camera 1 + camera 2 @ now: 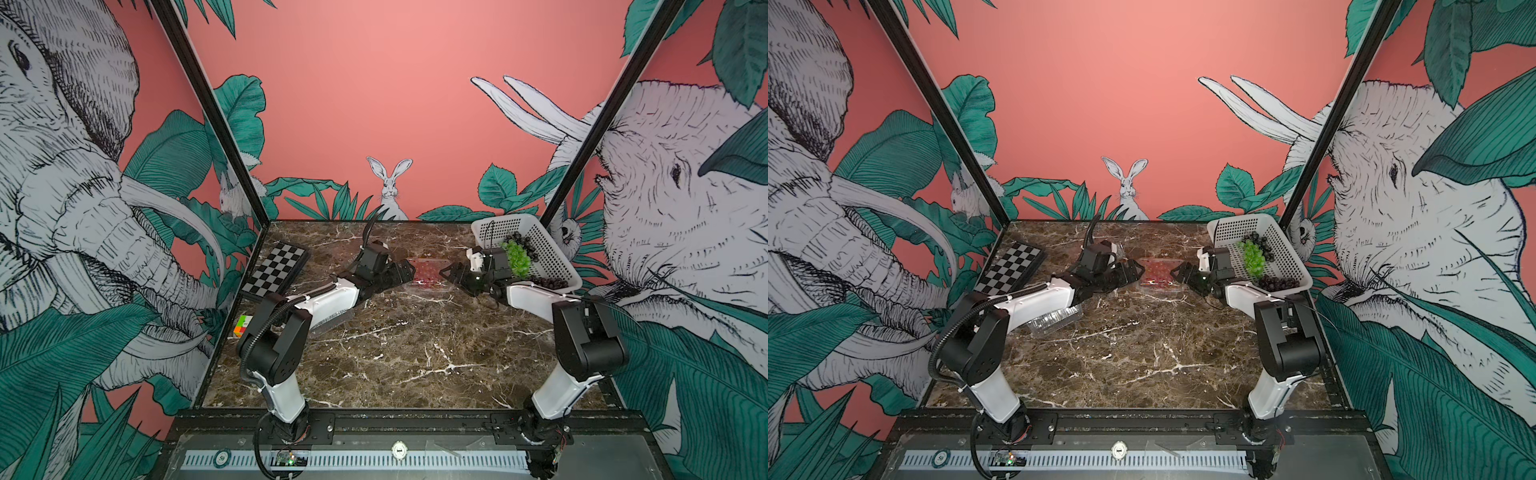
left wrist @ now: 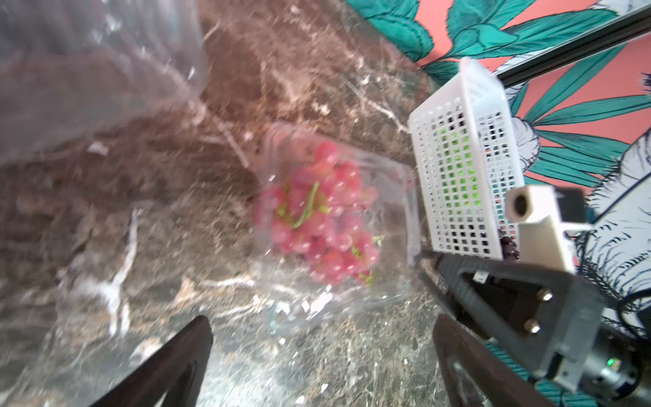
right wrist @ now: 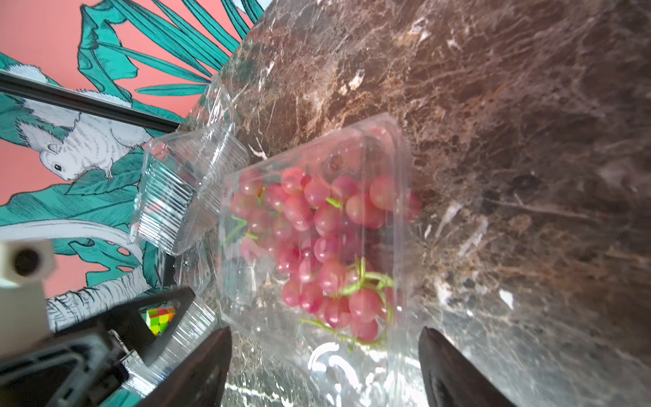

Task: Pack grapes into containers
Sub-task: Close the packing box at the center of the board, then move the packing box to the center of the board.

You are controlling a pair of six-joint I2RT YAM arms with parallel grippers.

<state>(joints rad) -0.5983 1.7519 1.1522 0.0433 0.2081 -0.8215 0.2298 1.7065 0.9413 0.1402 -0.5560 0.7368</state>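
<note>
Both hands are spread wide with nothing between the fingers. The left hand (image 1: 405, 270) and the right hand (image 1: 446, 272) face each other from either side of a small clear plastic clamshell box (image 3: 401, 169), each just short of it. Inside the box lies a bunch of round pink-red grapes (image 3: 317, 229) on green stems; I cannot tell whether its lid is fully down. An empty clear ribbed clamshell (image 3: 183, 197) sits just behind the left hand, and another clear clamshell (image 1: 1054, 320) lies under the left forearm. At the far right, close behind the right hand, a white perforated plastic basket (image 1: 536, 239) holds bright green grapes (image 1: 515, 257) and dark purple-black grapes (image 1: 548, 282). Everything rests on a brown white-veined marble worktop (image 1: 395, 353). A black-and-white chequered board (image 1: 278, 266) and a multicoloured puzzle cube (image 1: 243, 325) lie along its left edge. Coral-pink walls (image 1: 374, 104) painted with elephants, rabbits and green leaves surround it.
</note>
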